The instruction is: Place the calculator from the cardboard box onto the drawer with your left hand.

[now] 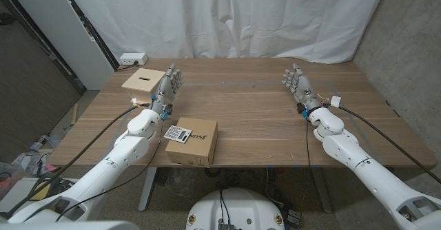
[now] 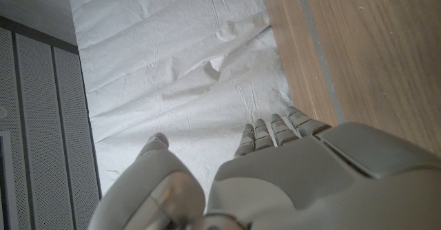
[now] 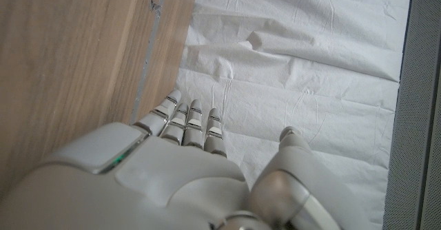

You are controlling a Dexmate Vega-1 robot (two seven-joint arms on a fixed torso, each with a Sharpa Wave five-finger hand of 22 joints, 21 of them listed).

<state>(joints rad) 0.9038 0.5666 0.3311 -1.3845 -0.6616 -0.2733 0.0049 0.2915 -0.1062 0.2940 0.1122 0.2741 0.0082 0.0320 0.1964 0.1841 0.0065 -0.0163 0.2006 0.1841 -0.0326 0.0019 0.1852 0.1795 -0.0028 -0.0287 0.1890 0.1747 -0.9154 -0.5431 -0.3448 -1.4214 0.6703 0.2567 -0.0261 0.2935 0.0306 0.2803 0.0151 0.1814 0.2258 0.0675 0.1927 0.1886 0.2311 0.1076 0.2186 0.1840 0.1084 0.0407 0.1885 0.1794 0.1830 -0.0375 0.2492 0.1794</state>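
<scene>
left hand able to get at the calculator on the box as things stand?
Probably yes: the calculator lies uncovered on the cardboard box, right beside the left forearm; the left hand holds nothing.

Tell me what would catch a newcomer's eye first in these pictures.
Two white robot hands, the left hand and the right hand, stand open over the wooden table. Near the front edge sits a cardboard box with a calculator on top; a small tan drawer lies beside the left hand.
</scene>
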